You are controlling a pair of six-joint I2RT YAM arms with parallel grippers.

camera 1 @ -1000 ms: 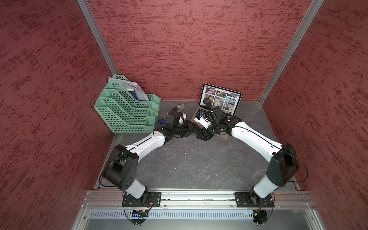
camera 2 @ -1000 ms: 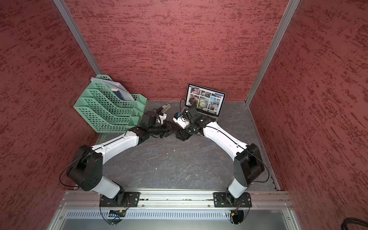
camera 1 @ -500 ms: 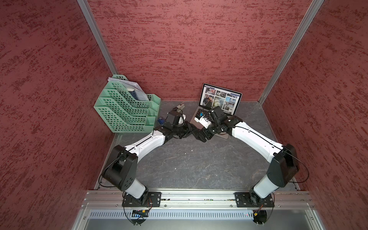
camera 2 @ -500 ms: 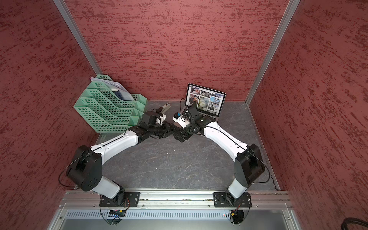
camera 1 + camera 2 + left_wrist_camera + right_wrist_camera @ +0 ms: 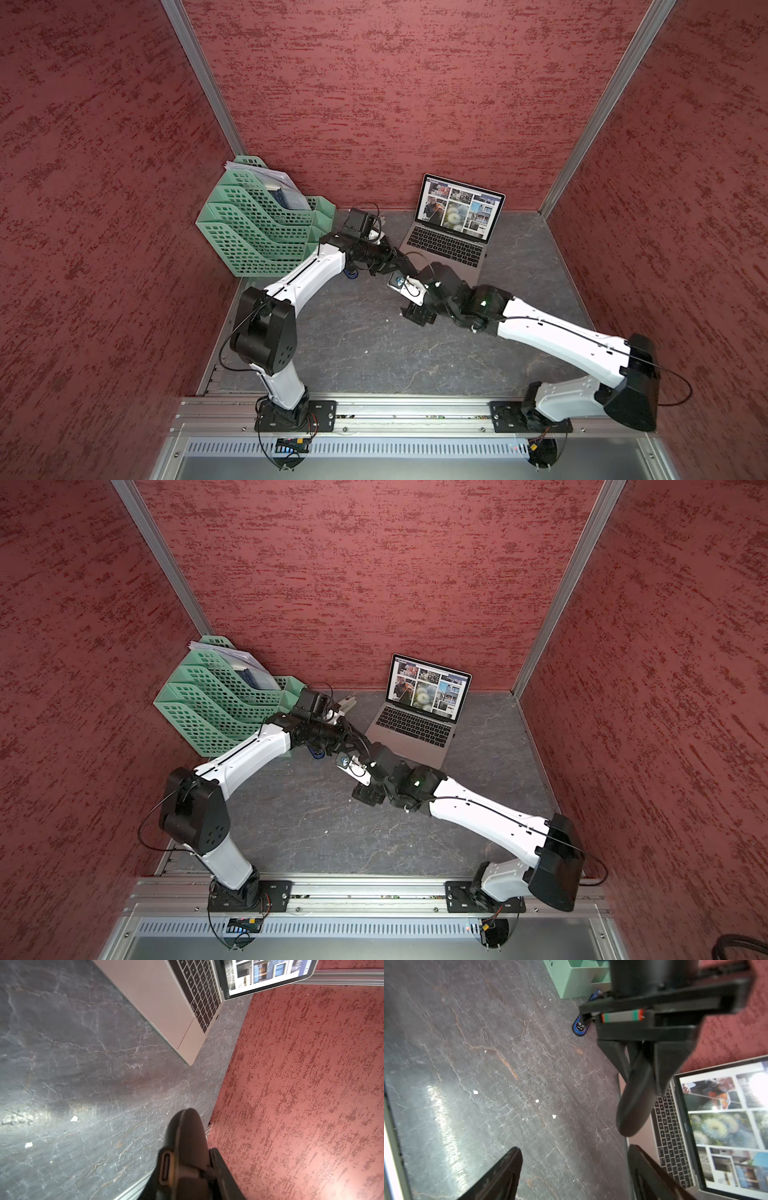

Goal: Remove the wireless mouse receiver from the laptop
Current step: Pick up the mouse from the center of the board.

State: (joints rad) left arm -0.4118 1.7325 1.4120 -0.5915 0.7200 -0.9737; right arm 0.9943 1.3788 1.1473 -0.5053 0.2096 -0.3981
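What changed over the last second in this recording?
The right hand drew back from the laptop toward its own base and now stands open and empty. The left hand stayed about where it was, off the laptop's front corner, shut on the black mouse. The laptop and the green file rack have not moved.

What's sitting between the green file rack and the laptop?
The left gripper, shut on a black mouse, and a small blue object, shown in the right wrist view.

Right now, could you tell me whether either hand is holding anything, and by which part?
The left hand grips the black mouse by one end, the rest jutting out. The right hand is open and empty.
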